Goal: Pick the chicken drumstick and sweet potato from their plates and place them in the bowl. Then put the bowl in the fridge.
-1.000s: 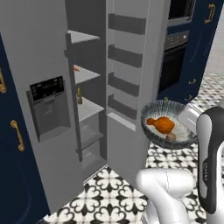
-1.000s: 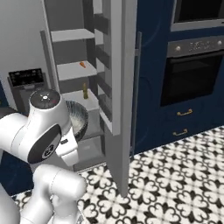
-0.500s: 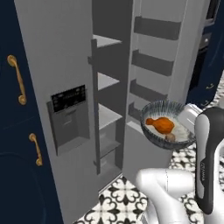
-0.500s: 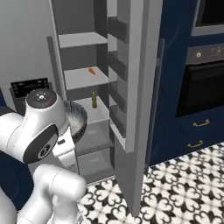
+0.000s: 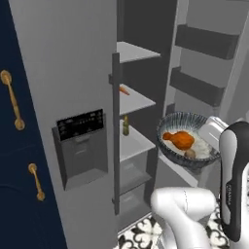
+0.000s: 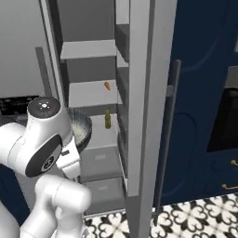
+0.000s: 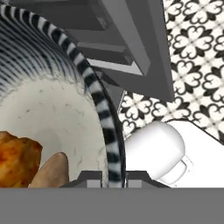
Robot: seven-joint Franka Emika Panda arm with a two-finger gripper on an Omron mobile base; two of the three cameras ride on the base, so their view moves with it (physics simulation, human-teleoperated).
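Left base view: you are on the last step, carrying the loaded bowl [image 5: 188, 146] to the fridge [image 5: 73, 97]. The bowl hangs in the air in front of the open compartment, level with the lower shelves [image 5: 133, 143], with the chicken drumstick [image 5: 178, 140] and the sweet potato [image 5: 190, 154] lying inside it, touching. The small bottle [image 5: 126, 125] stands on the shelf just beside the bowl's likely path; your next move calls for a level push inward, clear of it and of the shelf edge.

Right base view: the bowl [image 6: 80, 130] sits behind the arm, near the open shelves and not yet on one. The carrot-like piece [image 6: 107, 85] lies one shelf higher.

Hand view: the gripper [image 7: 114, 178] is clamped on the bowl's striped rim [image 7: 104, 114], one finger inside and one outside. Drumstick and potato lie just inside the rim, close beside the fingers.
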